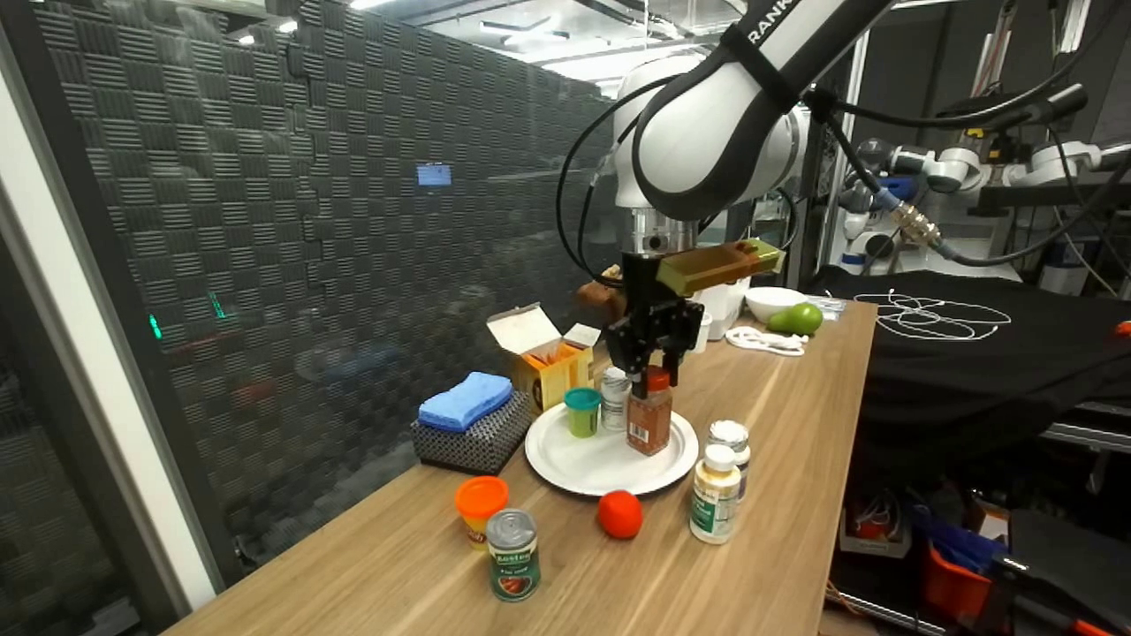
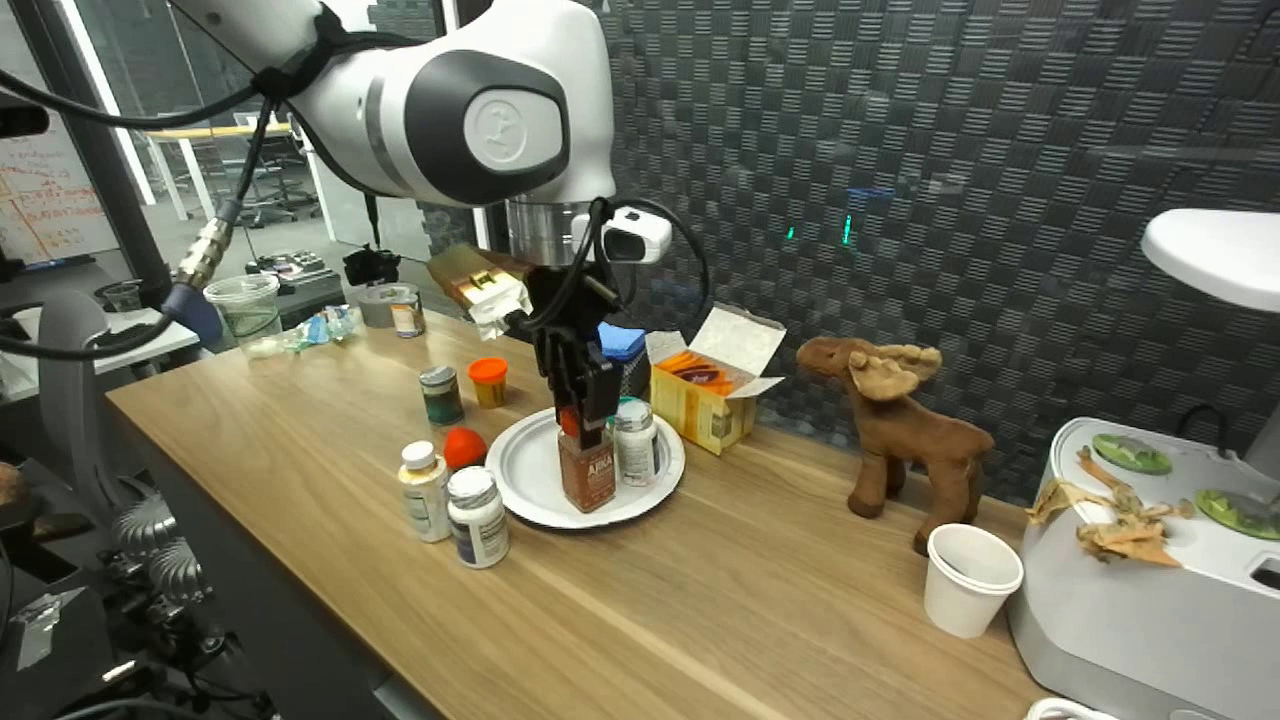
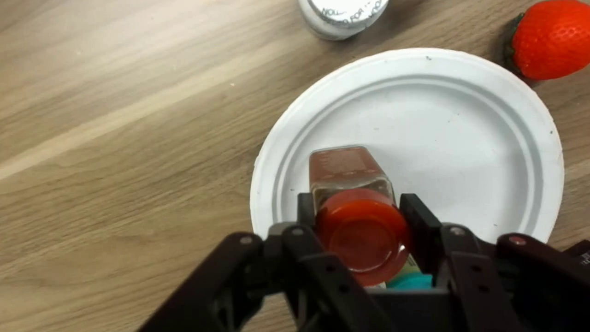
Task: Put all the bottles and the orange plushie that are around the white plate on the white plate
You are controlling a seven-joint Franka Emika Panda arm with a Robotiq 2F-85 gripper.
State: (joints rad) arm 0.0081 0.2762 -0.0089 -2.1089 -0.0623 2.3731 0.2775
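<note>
The white plate (image 1: 583, 466) lies on the table, also in the wrist view (image 3: 451, 143). My gripper (image 1: 656, 385) is shut on the red cap of a brownish bottle (image 2: 588, 478). This bottle stands upright over the plate, its base at the plate surface; I cannot tell whether it bears on it. The cap fills the gap between the fingers in the wrist view (image 3: 362, 240). A white bottle (image 1: 613, 411) stands on the plate beside it. A green-labelled bottle (image 1: 714, 505) and a white bottle (image 2: 479, 525) stand off the plate. The orange plushie does not show.
A green jar with a teal lid (image 1: 581, 415) stands on the plate. A red strawberry-like thing (image 1: 620, 514), an orange-lidded jar (image 1: 482, 503) and a can (image 1: 513, 561) lie around it. A yellow box (image 2: 703, 400) and a brown moose toy (image 2: 905, 430) stand behind.
</note>
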